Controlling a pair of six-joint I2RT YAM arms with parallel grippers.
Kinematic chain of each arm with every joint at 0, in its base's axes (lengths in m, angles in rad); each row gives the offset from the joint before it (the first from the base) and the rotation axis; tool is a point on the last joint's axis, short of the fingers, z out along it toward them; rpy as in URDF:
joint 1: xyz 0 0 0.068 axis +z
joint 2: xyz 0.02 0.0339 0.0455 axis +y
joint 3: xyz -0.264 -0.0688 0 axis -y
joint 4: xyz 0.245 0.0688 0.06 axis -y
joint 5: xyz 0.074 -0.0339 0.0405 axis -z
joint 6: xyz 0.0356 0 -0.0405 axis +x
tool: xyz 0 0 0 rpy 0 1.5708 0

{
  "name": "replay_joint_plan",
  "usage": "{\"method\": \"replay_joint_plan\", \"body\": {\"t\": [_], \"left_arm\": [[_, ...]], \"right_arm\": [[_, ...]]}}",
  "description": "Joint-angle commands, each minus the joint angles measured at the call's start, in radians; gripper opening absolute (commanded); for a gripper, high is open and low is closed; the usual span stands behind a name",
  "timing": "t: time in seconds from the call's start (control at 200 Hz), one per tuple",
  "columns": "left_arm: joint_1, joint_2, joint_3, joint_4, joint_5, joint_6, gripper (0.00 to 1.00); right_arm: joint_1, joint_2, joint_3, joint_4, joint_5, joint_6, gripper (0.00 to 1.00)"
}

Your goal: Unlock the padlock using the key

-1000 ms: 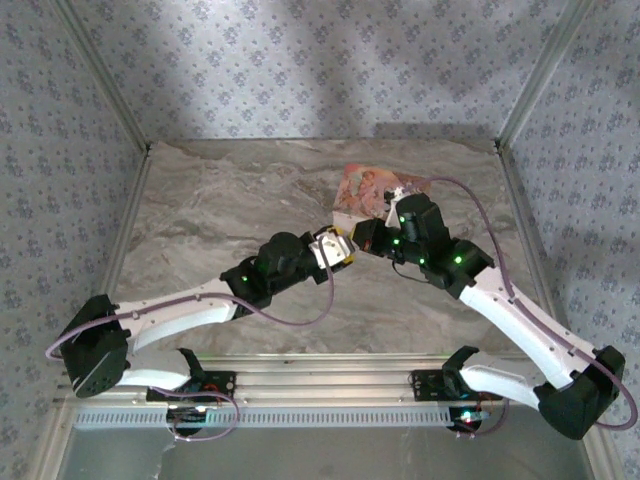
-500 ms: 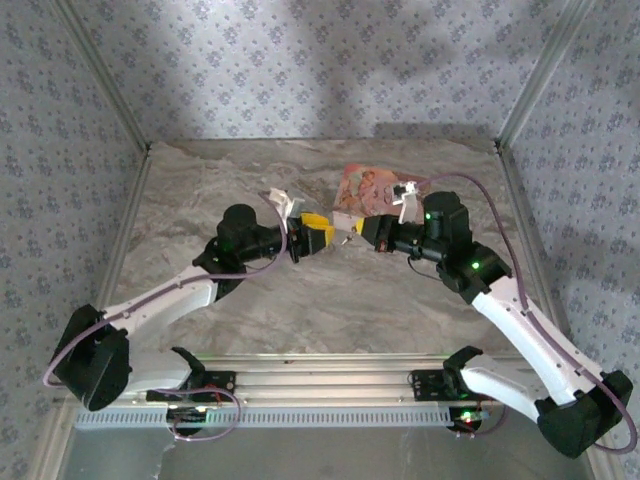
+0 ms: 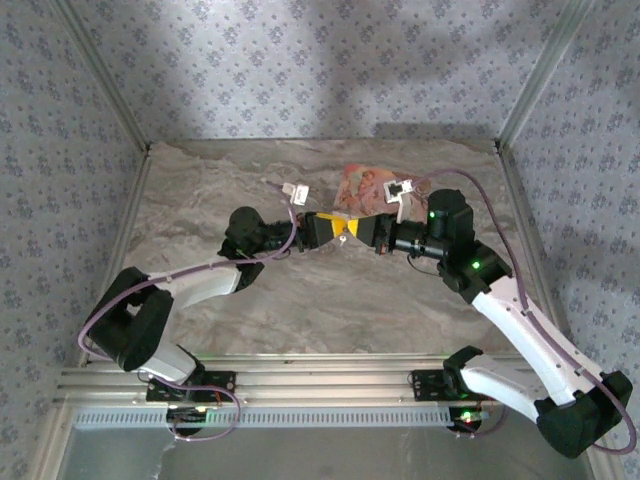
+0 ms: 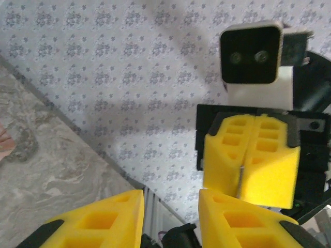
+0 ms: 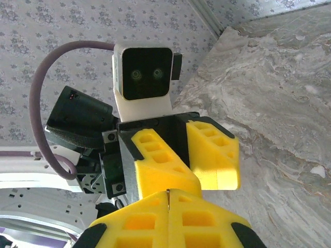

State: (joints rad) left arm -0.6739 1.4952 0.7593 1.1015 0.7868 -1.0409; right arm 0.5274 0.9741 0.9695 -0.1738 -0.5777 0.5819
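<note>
Over the middle of the table my two grippers face each other tip to tip. My right gripper (image 3: 358, 233) (image 5: 168, 192) is shut on the key (image 5: 168, 197), a thin metal sliver pinched in the seam of its yellow pads. The key's tip (image 3: 343, 238) pokes out toward my left gripper (image 3: 322, 229) (image 4: 170, 201), which stands open with nothing in the gap. In the left wrist view the right gripper (image 4: 246, 164) sits just ahead, the key (image 4: 241, 181) edge-on in it. In the right wrist view the left gripper's fingers (image 5: 214, 155) stand spread. The padlock is out of view.
A pink printed packet (image 3: 365, 187) lies on the marble table (image 3: 210, 200) just behind the two grippers. Patterned walls and metal corner posts (image 3: 525, 90) close in the back and sides. The left arm's elbow (image 3: 135, 320) rests low near the front left.
My left gripper has risen and turned to line up nose to nose with the right gripper, and its jaws have narrowed. The right gripper has turned to point left, still on the key.
</note>
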Motion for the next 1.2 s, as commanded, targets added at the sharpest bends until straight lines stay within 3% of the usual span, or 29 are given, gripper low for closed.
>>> {"method": "replay_joint_plan", "body": {"t": [0.0,1.199], "left_arm": [[0.004,-0.027,0.004,0.102,0.016,-0.035,0.33],[-0.023,-0.125,-0.036,-0.015,-0.025,0.063,0.35]], "right_arm": [[-0.007,-0.006,-0.010,0.011,-0.018,-0.024,0.00],[-0.013,-0.006,-0.042,0.041,0.016,0.016,0.00]]}}
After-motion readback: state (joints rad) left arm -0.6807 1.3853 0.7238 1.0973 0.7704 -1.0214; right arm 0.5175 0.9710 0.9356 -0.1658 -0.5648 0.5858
